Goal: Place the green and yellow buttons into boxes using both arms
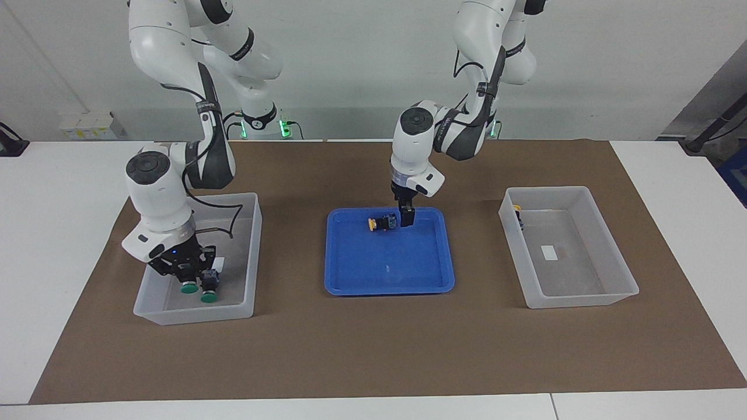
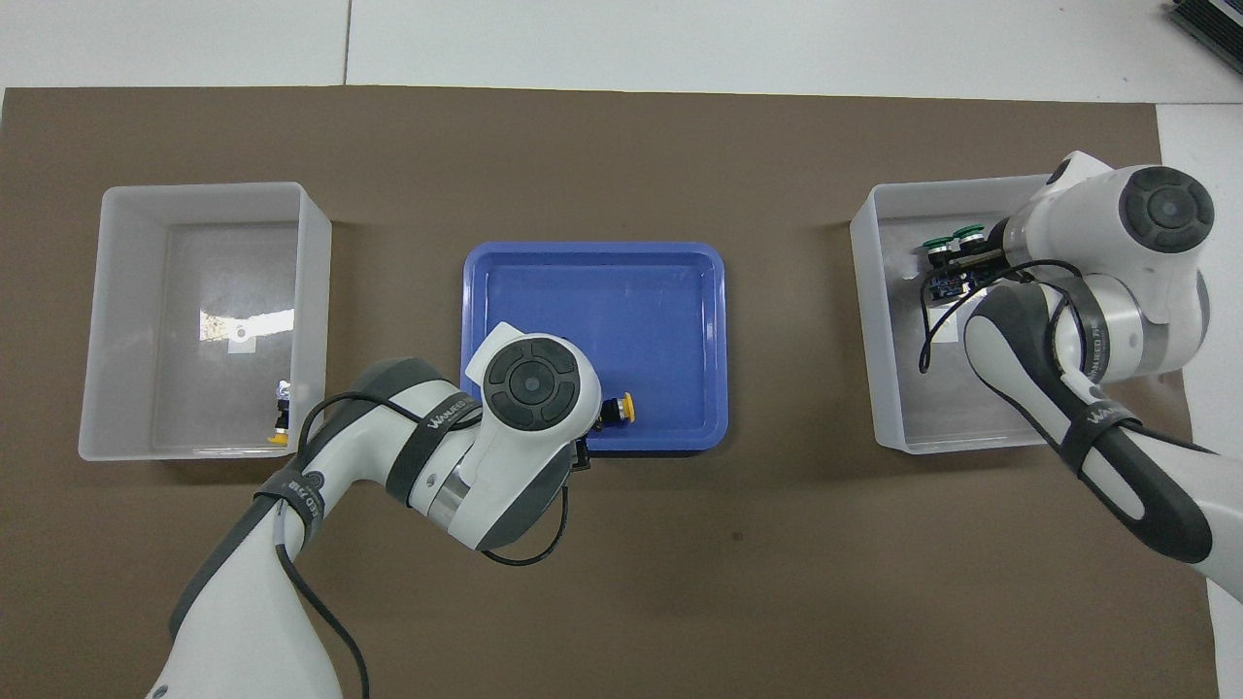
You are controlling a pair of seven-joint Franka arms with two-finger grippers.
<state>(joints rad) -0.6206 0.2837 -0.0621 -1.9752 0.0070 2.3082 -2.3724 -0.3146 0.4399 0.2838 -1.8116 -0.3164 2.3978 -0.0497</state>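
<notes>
My right gripper (image 1: pixel 185 275) is low inside the clear box (image 1: pixel 254 233) at the right arm's end, shut on a green button (image 1: pixel 188 287). A second green button (image 1: pixel 208 296) lies right beside it. Both green caps show in the overhead view, the held one (image 2: pixel 969 233) and the lying one (image 2: pixel 937 245). My left gripper (image 1: pixel 407 218) is low in the blue tray (image 1: pixel 385 287), close beside a yellow button (image 1: pixel 382 223) lying on its side. In the overhead view the left wrist covers all but its yellow cap (image 2: pixel 627 409) and black neck. Another yellow button (image 1: pixel 517 210) lies in the other clear box (image 1: pixel 583 191).
The two clear boxes and the blue tray between them stand in a row on a brown mat (image 1: pixel 373 350). The mat lies on a white table (image 1: pixel 58 192). A white label (image 1: pixel 549 252) is stuck on the floor of the box at the left arm's end.
</notes>
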